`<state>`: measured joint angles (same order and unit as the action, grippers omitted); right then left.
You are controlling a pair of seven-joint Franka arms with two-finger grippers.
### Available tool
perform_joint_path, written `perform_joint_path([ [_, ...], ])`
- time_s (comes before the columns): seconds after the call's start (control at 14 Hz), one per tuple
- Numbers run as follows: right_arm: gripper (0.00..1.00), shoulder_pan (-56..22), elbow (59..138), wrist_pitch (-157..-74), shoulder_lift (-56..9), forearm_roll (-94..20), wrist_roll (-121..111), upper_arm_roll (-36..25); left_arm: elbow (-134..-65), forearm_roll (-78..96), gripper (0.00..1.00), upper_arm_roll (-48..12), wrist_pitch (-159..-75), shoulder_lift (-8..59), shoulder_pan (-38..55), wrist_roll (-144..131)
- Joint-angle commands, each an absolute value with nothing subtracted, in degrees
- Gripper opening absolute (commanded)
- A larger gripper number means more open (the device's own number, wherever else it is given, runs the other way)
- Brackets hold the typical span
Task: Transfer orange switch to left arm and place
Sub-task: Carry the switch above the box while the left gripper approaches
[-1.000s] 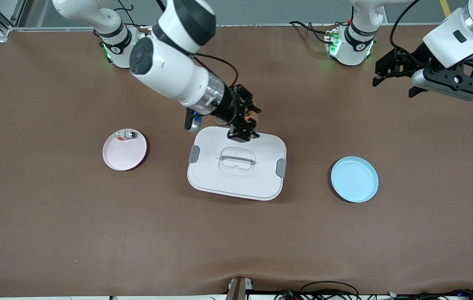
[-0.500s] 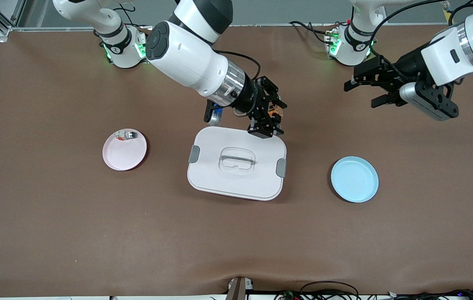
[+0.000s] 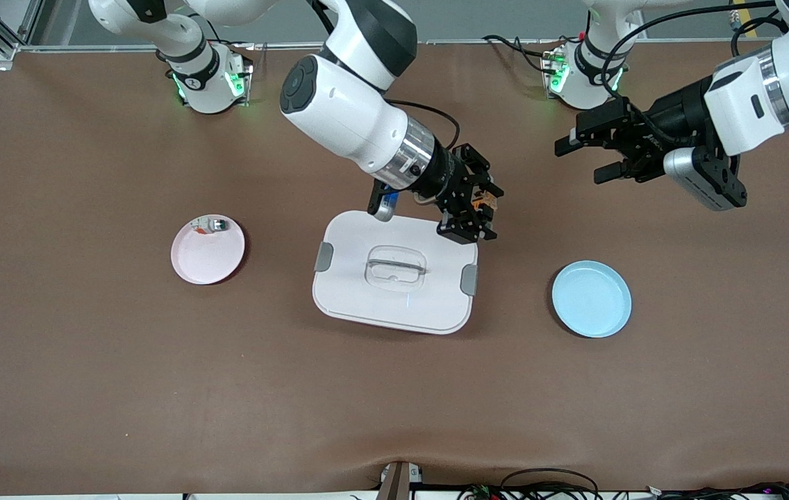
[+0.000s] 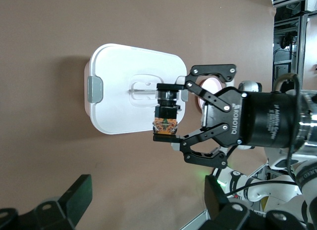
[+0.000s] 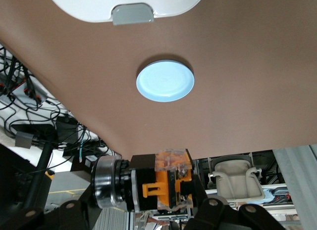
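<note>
My right gripper is shut on the orange switch, a small black barrel with an orange-tan block. It hangs over the corner of the white box toward the left arm's end. The right wrist view shows the switch clamped between the jaws, and the box shows at that view's edge. My left gripper is open and empty, in the air over bare table between the box and the left arm's base, its fingers pointing at the right gripper. The left wrist view looks straight at the held switch in front of the box.
A blue plate lies toward the left arm's end of the table. A pink plate toward the right arm's end holds a small silver-clear part. Brown table surface surrounds the box on all sides.
My right gripper has carried the switch across the box's top edge toward the left arm's end. My left gripper has swung in toward the middle, closing the distance to the right gripper.
</note>
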<state>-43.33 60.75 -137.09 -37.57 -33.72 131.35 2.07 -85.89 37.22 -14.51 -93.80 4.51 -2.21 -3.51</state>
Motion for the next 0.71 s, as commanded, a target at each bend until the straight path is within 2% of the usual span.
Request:
perform_joint_path([
  [0.0, 0.0, -43.9, 57.9, -138.3, -38.9, -34.3, 132.9, 1.6, -85.3, 37.5, 1.0, -14.9, -97.2, 6.6, -1.7, -3.1],
  [0.57, 0.0, -43.8, 56.3, -138.3, -39.0, -34.3, 134.3, 1.6, -85.5, 37.4, 1.0, -14.9, -106.1, 9.2, 2.8, -1.4],
  [0.64, 0.0, -43.8, 56.3, -138.3, -39.0, -34.3, 134.3, 1.6, -85.5, 37.4, 0.96, -14.9, -106.3, 9.8, 3.7, -1.4],
])
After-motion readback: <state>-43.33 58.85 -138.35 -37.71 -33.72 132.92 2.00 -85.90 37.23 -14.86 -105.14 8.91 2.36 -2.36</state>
